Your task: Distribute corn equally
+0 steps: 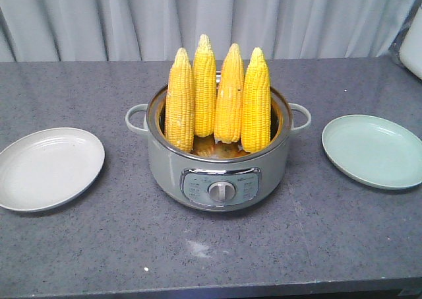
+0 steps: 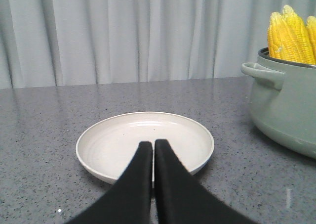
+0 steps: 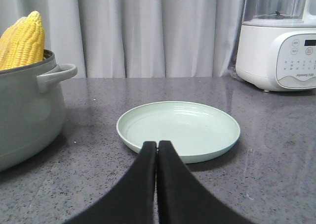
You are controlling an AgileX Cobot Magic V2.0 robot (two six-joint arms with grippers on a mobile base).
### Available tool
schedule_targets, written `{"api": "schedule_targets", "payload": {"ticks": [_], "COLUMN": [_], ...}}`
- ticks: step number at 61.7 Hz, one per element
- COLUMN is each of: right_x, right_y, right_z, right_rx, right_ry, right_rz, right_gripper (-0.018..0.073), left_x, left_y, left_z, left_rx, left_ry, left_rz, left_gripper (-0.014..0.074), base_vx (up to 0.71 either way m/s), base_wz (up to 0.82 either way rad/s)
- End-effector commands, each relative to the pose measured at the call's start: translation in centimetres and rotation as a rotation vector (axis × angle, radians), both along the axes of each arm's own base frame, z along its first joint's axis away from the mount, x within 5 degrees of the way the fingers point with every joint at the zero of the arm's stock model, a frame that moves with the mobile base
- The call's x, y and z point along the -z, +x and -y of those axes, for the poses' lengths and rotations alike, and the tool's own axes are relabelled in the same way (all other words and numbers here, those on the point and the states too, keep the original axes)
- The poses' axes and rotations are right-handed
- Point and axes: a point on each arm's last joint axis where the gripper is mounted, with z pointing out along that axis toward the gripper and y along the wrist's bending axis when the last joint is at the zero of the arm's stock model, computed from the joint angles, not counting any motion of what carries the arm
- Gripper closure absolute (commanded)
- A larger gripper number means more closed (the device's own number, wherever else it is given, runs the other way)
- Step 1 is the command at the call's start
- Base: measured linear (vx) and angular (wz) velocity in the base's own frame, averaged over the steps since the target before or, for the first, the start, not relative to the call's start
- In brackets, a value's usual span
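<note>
Several yellow corn cobs stand upright, tips up, in a grey-green electric pot at the table's middle. The corn shows at the right edge of the left wrist view, and the corn at the left edge of the right wrist view. A white plate lies left of the pot, a pale green plate right of it; both hold nothing. My left gripper is shut, empty, short of the white plate. My right gripper is shut, empty, just short of the green plate.
A white kitchen appliance with a control panel stands at the back right of the grey table. A grey curtain hangs behind the table. The pot's side handles stick out toward each plate.
</note>
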Motion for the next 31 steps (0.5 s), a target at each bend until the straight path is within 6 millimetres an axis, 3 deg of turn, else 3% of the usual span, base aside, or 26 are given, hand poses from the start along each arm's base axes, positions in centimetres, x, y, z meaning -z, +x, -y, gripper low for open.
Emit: {"api": "schedule_targets", "payload": {"ticks": [1, 31], "right_x": [-0.47, -0.47], "right_y": [0.03, 0.03], "right_z": [-0.11, -0.11], "right_rx": [-0.011, -0.011], "right_ry": [-0.009, -0.009], "right_rz": [0.069, 0.069], "right_gripper": [0.0565, 0.0565], "left_x": [-0.20, -0.20], "left_y": [-0.08, -0.08], "left_z": [-0.03, -0.03], "left_rx": [-0.001, -0.001], "left_ry": [-0.013, -0.013], "left_rz": [0.069, 0.069], "left_gripper": [0.0603, 0.0603], "base_vx": [0.00, 0.00], "base_wz": [0.00, 0.00]}}
